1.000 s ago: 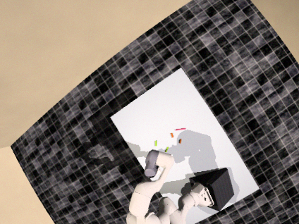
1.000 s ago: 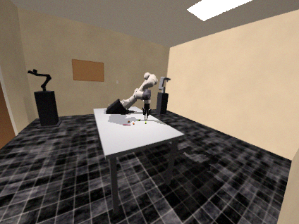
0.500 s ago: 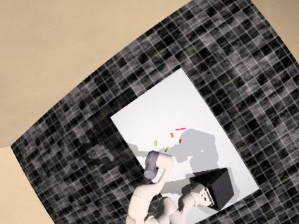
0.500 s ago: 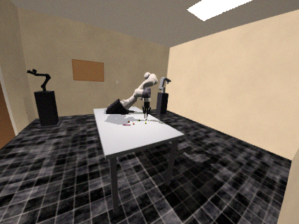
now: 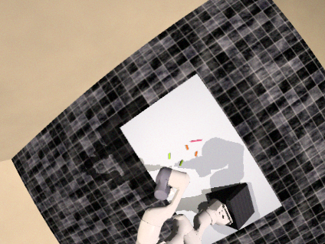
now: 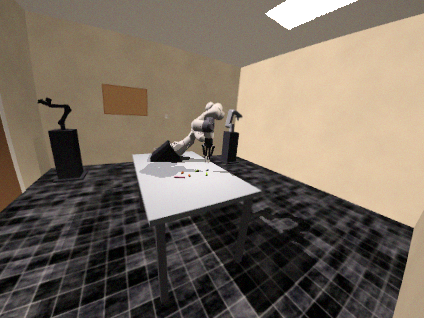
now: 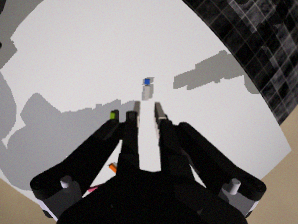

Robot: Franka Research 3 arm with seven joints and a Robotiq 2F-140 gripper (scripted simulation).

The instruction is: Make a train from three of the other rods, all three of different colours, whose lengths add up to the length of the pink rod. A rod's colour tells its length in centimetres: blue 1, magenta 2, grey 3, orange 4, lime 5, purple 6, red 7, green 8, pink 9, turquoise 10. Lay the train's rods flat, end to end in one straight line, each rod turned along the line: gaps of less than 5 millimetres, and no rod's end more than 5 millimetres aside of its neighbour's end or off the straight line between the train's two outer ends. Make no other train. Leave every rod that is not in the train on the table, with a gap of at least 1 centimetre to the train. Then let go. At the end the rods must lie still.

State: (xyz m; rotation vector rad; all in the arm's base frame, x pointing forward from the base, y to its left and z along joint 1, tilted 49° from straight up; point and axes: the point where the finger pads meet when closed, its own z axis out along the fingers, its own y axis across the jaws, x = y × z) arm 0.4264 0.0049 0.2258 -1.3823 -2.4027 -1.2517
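- The claw [image 7: 148, 111], fingers slightly parted and pinching nothing, points down at the white tabletop [image 7: 80, 43].
- A small blue rod [image 7: 147, 83] lies just beyond its fingertips, its outline blurred.
- The pink rod [image 5: 195, 140] lies well apart.

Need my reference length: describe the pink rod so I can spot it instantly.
On the white table, look at the small cluster of rods just beyond the robot's arm in the top view. The pink rod lies at the cluster's edge farthest from that arm, past two orange rods; it is the longest piece there and the only pink one.
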